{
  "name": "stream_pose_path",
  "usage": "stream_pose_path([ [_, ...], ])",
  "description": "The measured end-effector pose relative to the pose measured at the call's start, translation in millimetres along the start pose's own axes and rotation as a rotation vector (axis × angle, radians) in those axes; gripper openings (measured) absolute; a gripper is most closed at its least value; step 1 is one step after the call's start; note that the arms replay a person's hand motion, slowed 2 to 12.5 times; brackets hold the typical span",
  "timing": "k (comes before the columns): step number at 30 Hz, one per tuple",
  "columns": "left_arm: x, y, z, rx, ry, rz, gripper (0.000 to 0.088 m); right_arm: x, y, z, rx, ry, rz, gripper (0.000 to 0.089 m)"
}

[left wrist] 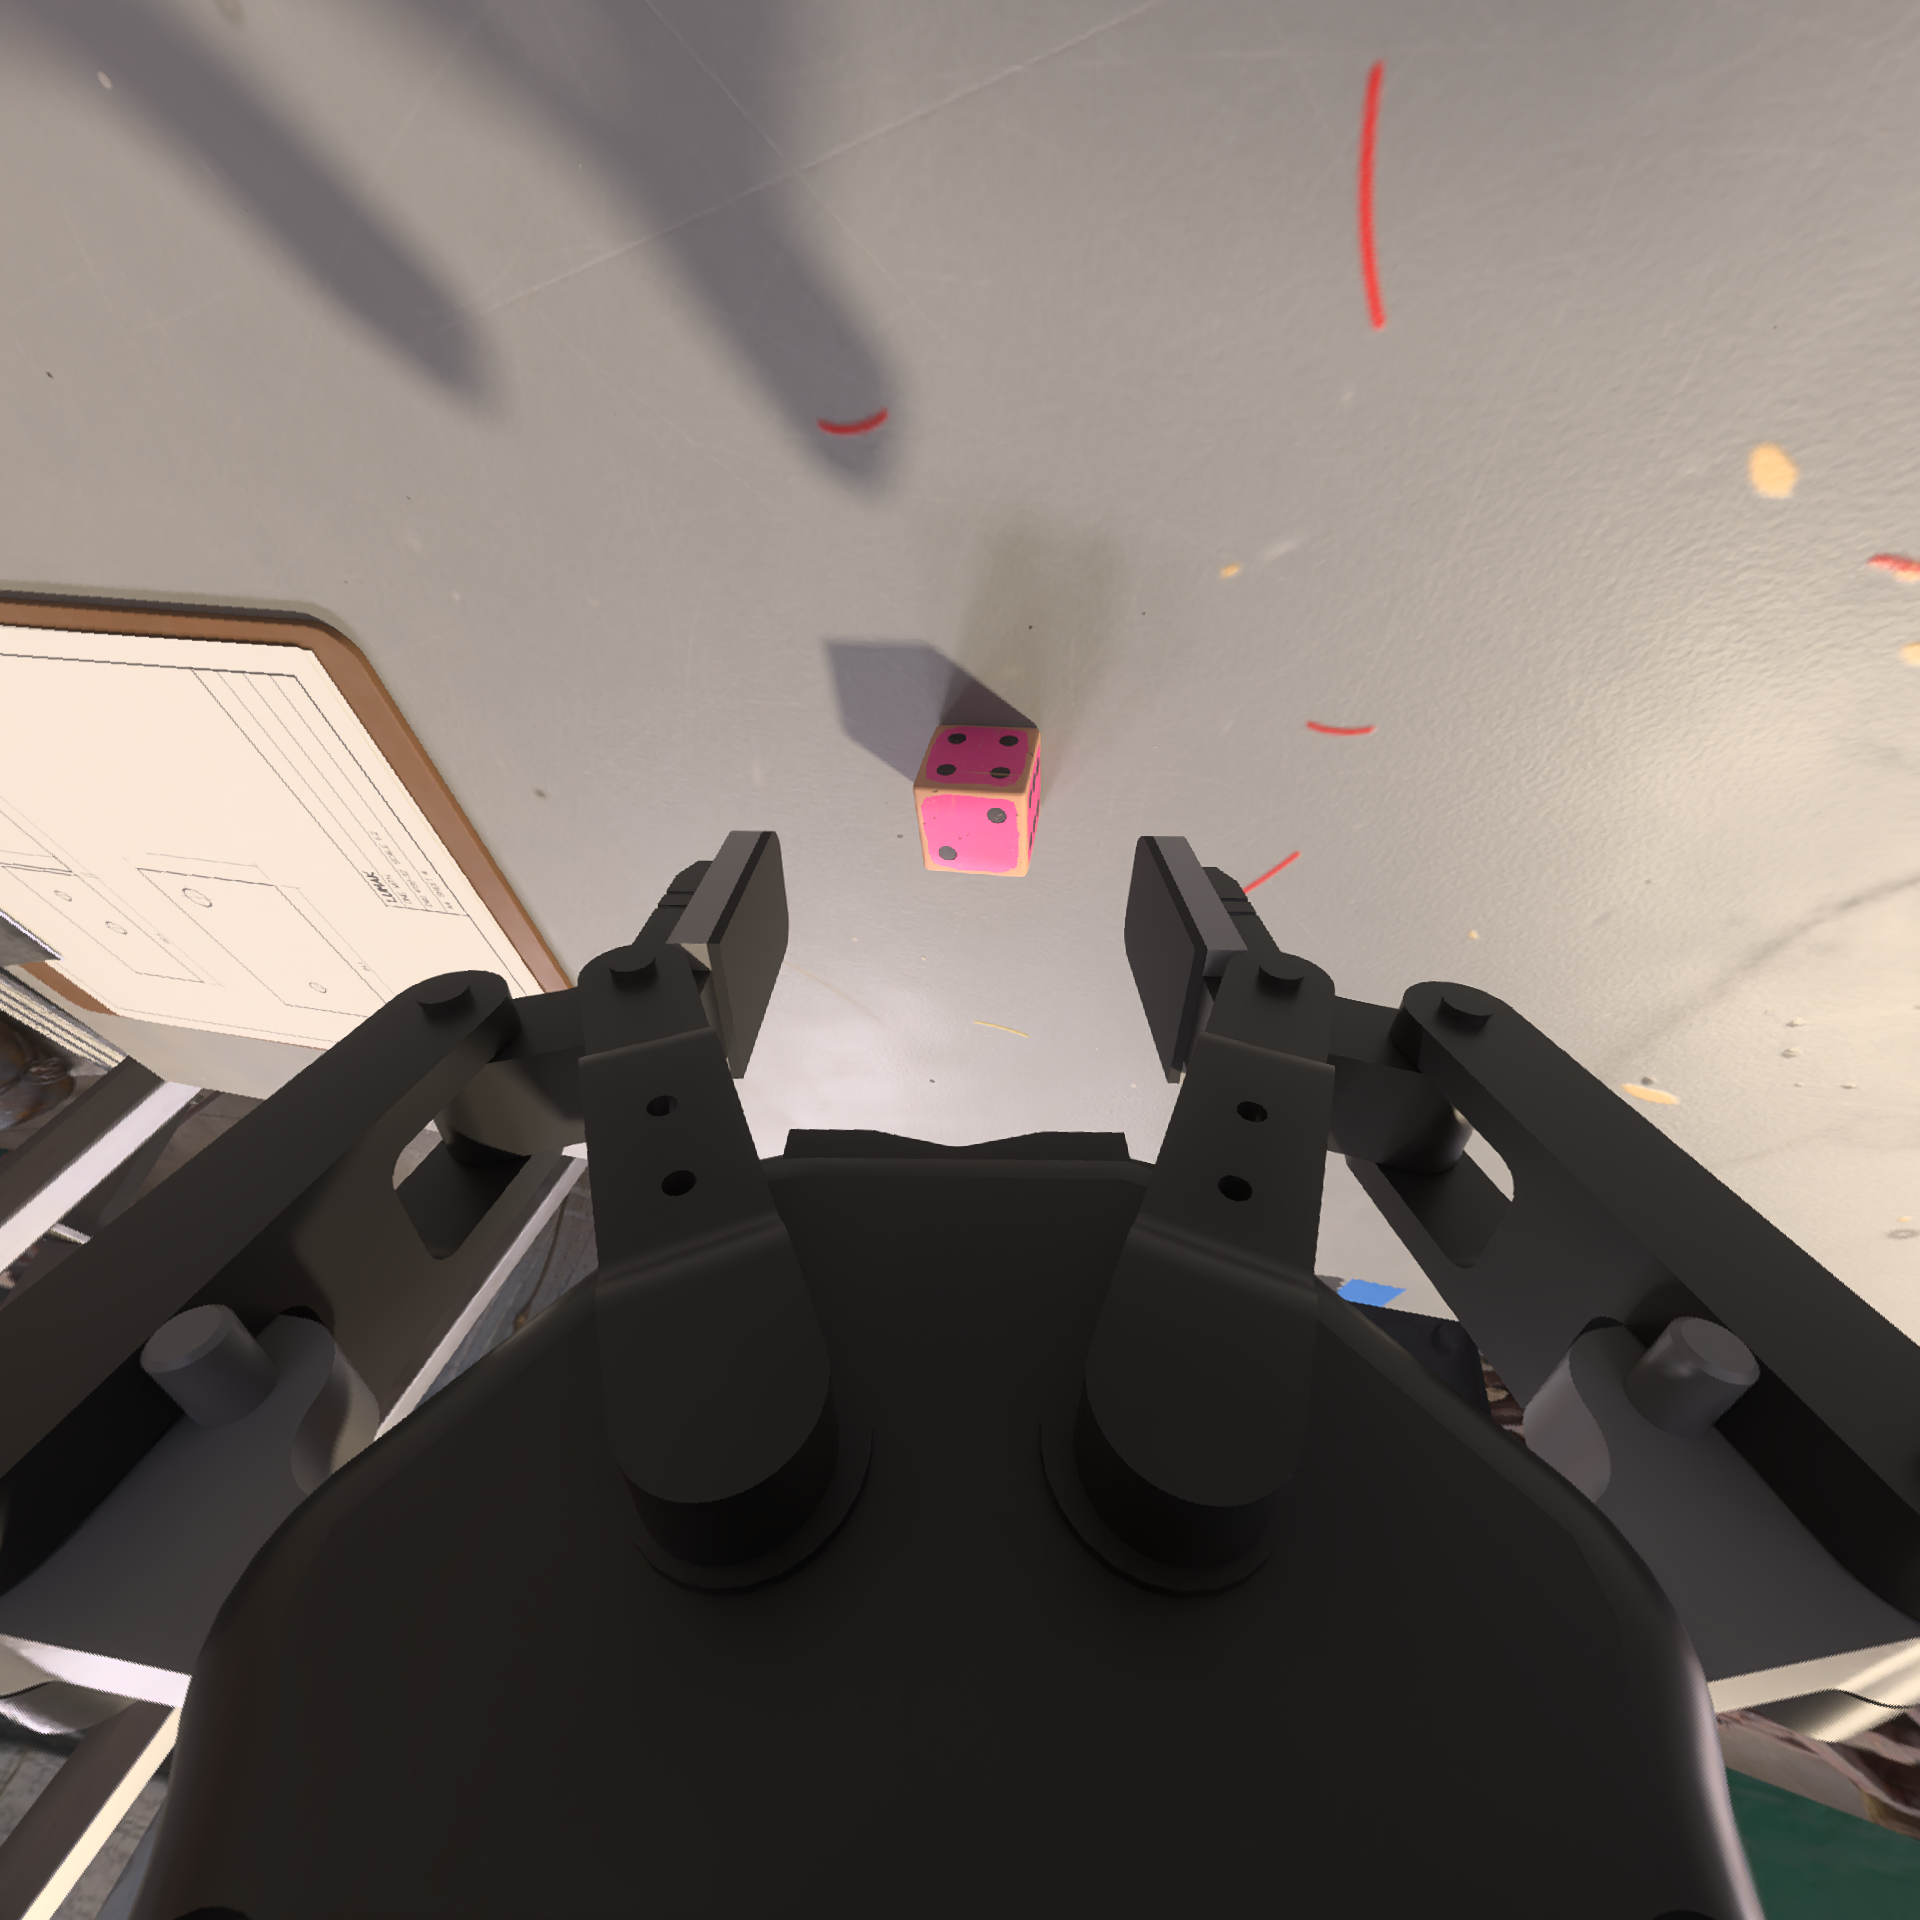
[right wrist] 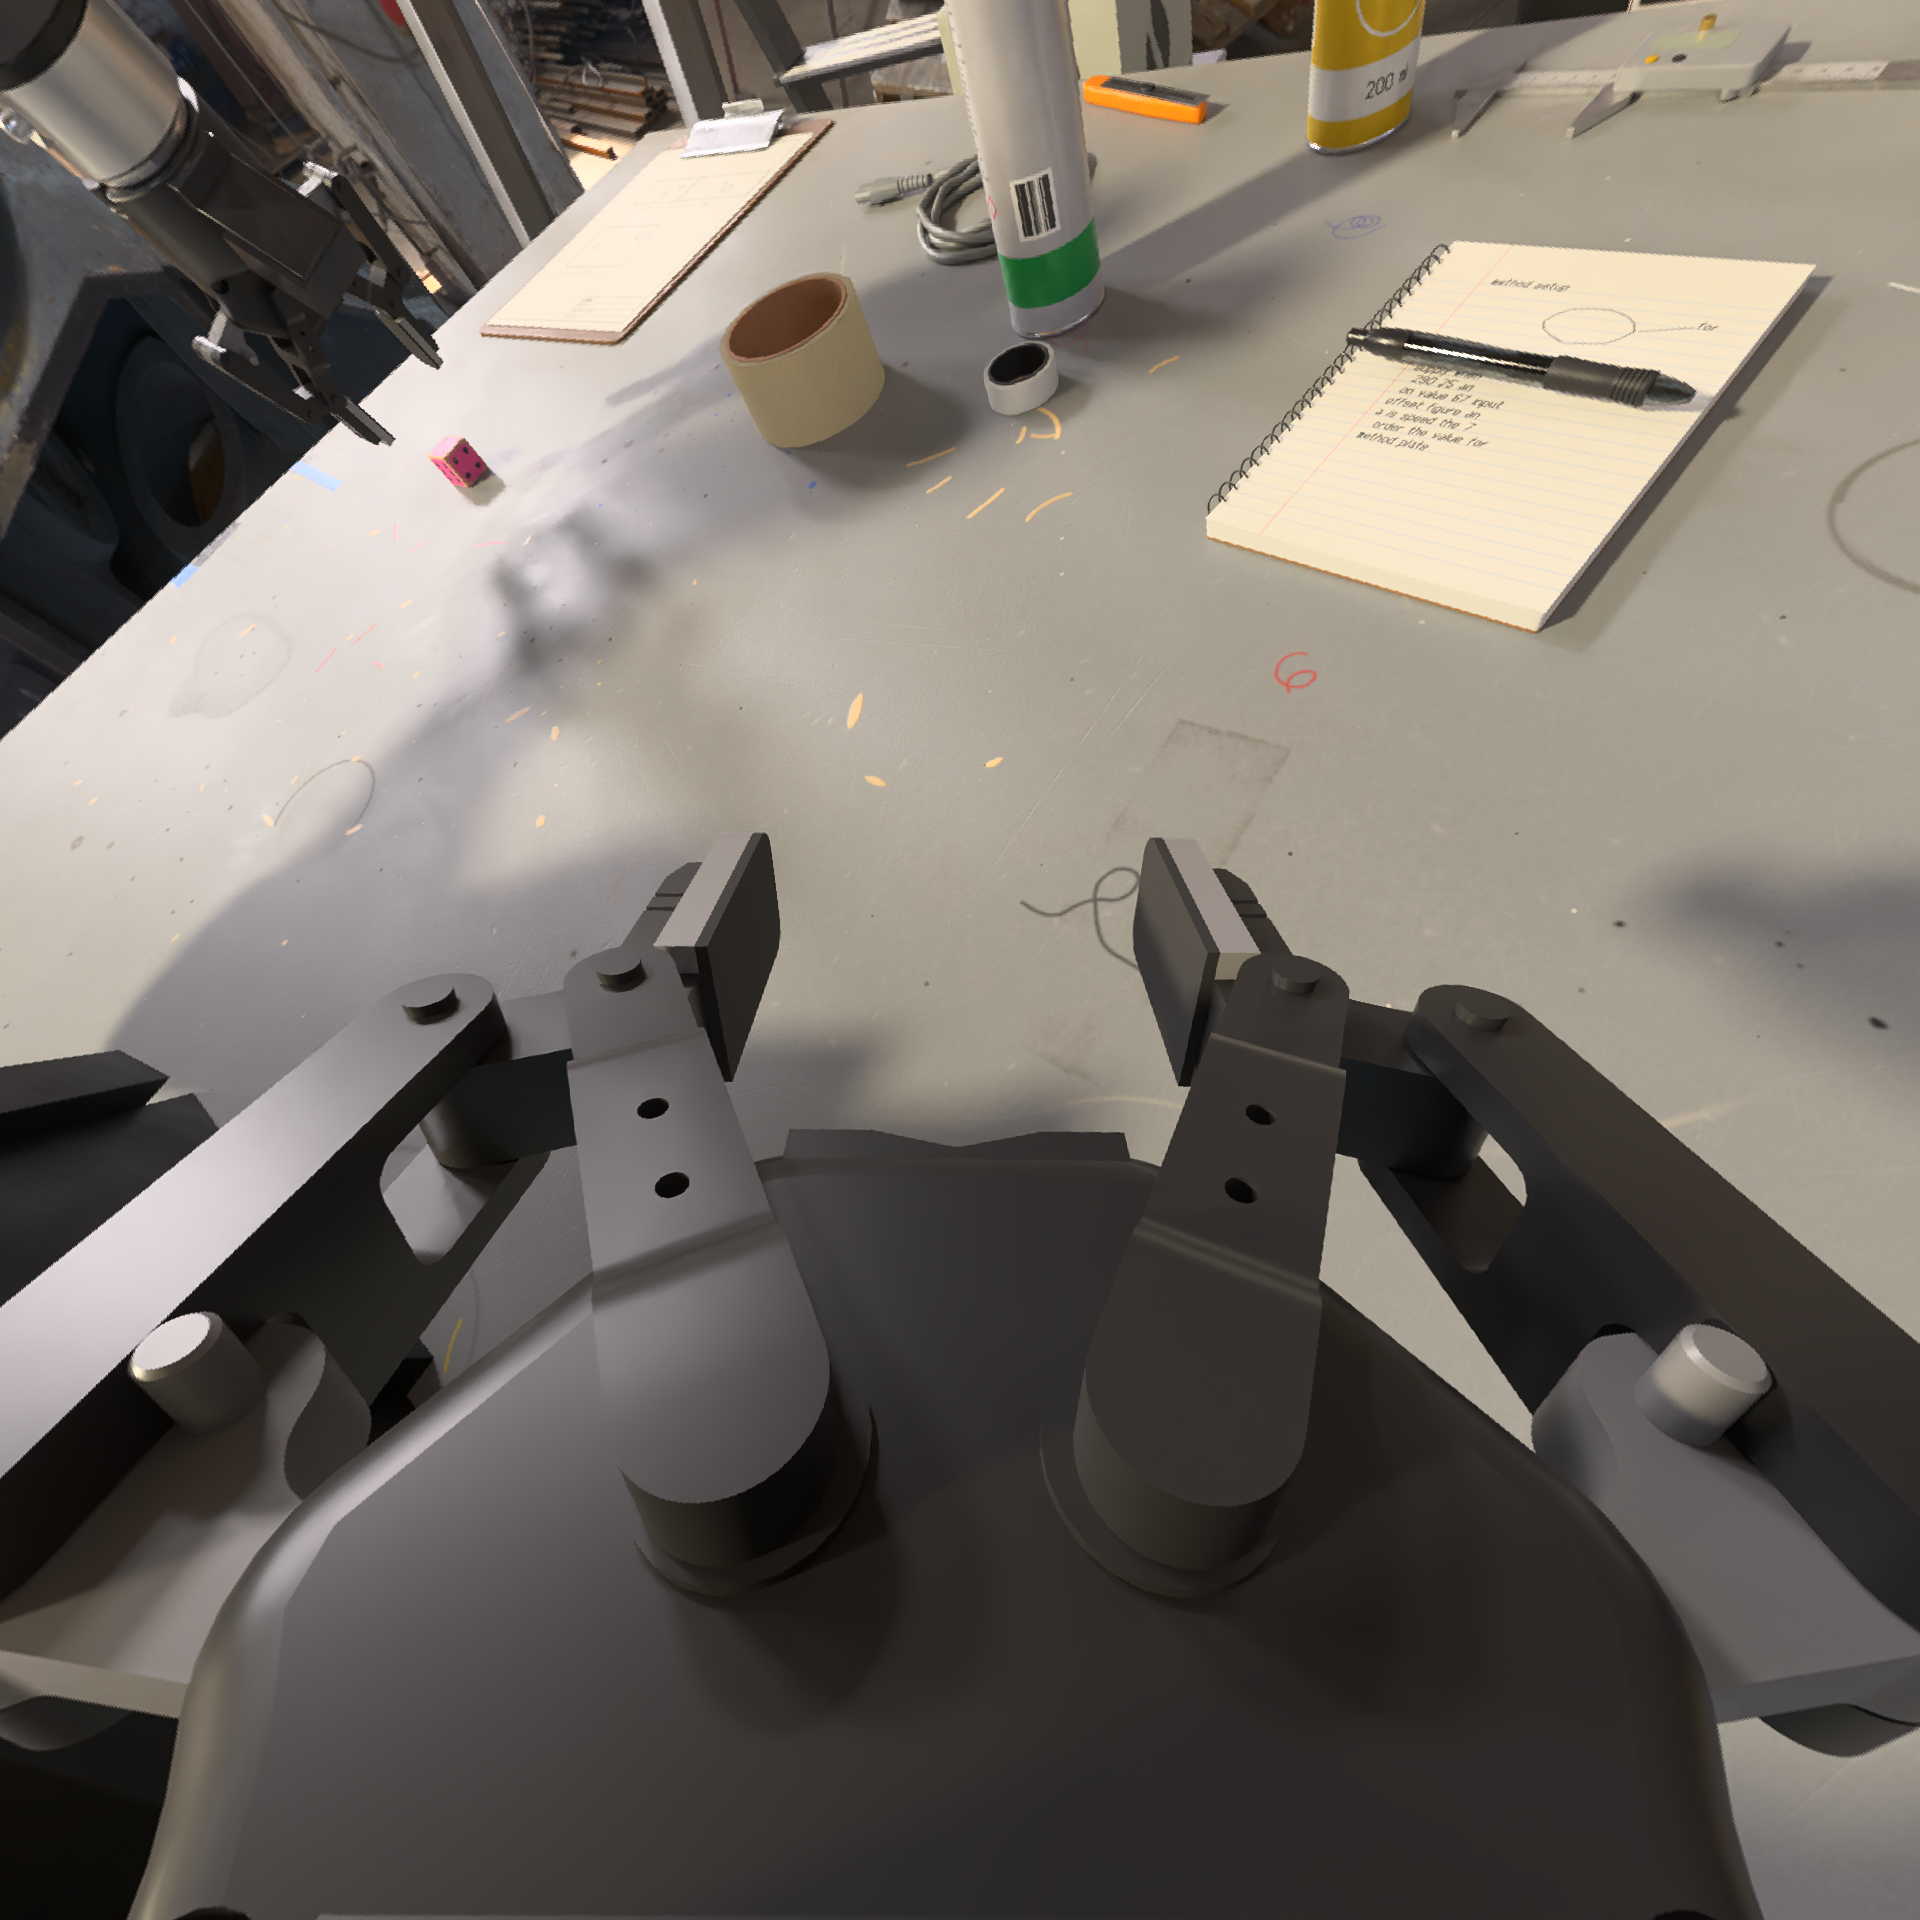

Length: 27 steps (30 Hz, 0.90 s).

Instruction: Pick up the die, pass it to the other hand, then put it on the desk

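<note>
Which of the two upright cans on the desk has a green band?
The white can, standing behind the tape roll; the other can is yellow and farther back.

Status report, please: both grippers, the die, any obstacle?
Left gripper open, above die. Right gripper open, empty, far off. Die on desk, untouched. Nothing in the way.

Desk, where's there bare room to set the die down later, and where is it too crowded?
The widest bare stretch of desk lies ahead of the open right gripper, bordered by the notepad and the tape roll. The patch around the die, under the open left gripper, is also bare. Between the clipboard, spray can and cable it is crowded.
</note>
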<state>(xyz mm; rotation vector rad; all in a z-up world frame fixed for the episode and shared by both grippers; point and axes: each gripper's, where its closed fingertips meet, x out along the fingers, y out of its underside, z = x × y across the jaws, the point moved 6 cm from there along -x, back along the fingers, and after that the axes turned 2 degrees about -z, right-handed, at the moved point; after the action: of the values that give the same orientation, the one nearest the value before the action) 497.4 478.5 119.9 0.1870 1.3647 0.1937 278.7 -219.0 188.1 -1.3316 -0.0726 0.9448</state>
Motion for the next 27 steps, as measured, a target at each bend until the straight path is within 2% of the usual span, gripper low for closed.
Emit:
stream_pose_path([
  [27,18,0,3,0.06,0.032,0.095,0.0542,7,-5.0,0,-0.014,-0.002,0.02,0.0619],
])
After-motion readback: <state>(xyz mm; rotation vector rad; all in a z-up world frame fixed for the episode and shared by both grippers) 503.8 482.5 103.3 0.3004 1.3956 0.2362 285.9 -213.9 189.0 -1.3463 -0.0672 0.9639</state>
